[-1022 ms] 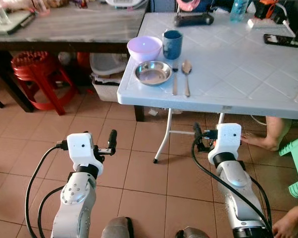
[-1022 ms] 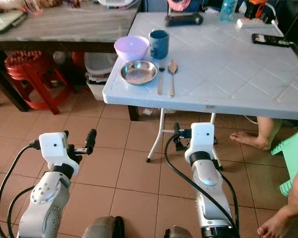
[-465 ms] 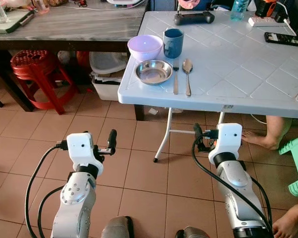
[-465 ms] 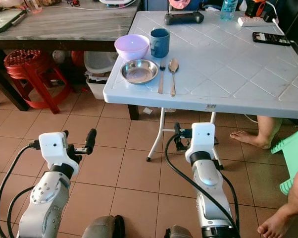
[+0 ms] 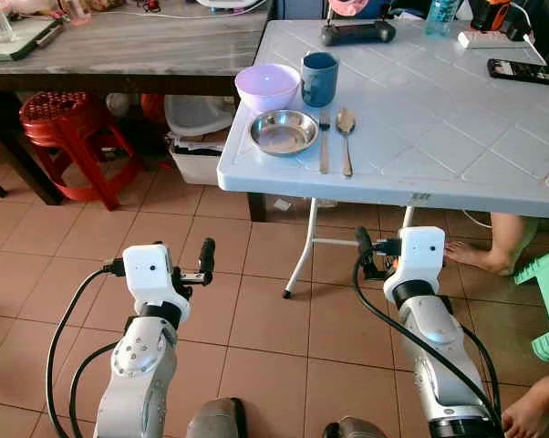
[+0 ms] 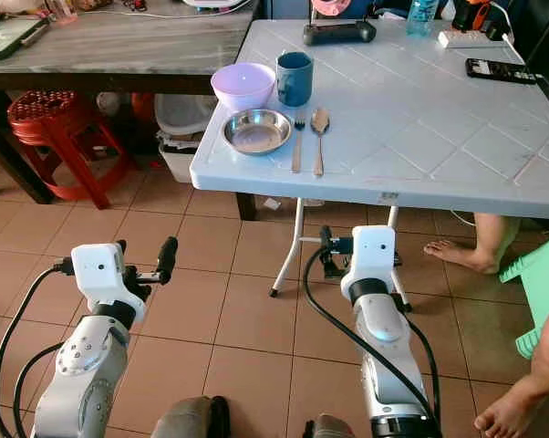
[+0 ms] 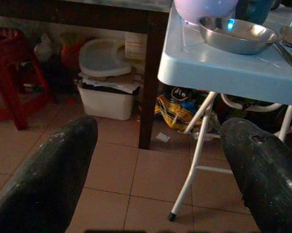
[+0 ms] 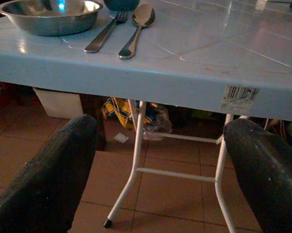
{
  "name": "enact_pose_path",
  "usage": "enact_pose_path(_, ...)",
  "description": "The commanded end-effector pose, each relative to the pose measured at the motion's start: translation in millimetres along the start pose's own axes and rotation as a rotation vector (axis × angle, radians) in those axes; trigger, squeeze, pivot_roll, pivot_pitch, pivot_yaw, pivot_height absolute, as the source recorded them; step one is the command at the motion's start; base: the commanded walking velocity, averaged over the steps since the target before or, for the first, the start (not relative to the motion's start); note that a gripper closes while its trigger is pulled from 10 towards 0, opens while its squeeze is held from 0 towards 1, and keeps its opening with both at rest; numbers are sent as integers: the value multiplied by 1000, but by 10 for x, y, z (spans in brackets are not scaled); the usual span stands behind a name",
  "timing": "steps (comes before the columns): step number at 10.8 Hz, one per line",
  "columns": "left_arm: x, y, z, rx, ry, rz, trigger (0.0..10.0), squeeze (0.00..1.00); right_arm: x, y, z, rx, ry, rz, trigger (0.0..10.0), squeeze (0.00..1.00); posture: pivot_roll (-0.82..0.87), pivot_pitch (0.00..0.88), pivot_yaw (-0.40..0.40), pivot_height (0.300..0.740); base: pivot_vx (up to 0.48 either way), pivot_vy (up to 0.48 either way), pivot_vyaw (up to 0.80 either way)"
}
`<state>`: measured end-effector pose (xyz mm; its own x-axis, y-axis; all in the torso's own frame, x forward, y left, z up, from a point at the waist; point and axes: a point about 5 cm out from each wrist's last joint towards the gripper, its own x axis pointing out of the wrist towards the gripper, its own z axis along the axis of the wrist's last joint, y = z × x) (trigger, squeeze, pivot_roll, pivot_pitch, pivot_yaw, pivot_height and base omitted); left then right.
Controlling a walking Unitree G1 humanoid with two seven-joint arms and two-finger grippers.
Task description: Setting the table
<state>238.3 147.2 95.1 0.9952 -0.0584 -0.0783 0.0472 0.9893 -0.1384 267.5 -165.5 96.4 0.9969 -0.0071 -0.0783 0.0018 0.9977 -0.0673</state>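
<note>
1. Worktop: pale blue folding table. The camera view has steadied over the last half second; the items on it are unmoved.
2. Near-left corner: lilac bowl, blue mug, steel dish, fork, spoon, grouped close together as one place setting.
3. Left gripper: held over the floor, above table-top height, fingers spread, nothing held.
4. Right gripper: above table-top height, short of the near edge, fingers spread, nothing held.
5. Judgement: setting appears laid; no grasp underway.
</note>
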Motion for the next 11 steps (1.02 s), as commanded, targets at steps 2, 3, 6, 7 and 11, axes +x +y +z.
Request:
enact_pose_path(2, 4, 20, 7, 16, 0, 11, 10000, 0, 0, -8, 25, -4, -3, -5, 10000, 0, 0, 0, 0, 740, 0, 0, 0)
enact_pose_path(3, 67, 16, 201, 33, -98, -5, 10000, 0, 60, -49, 253, -47, -107, -12, 10000, 0, 33, 49, 58, 740, 0, 0, 0)
enact_pose_path(6, 90, -46, 246, 18, -136, -25, 10000, 0, 69, -81, 294, -109, -137, -9, 10000, 0, 25, 53, 55, 740, 0, 0, 0)
enact_pose_path(7, 103, -57, 260, 20, -145, -33, 10000, 0, 69, -56, 320, -120, -155, 6, 10000, 0, 25, 52, 56, 740, 0, 0, 0)
enact_pose_path(11, 131, -92, 292, 23, -165, -56, 10000, 0, 69, 17, 410, -123, -202, 49, 10000, 0, 23, 53, 57, 740, 384, 122, 0)
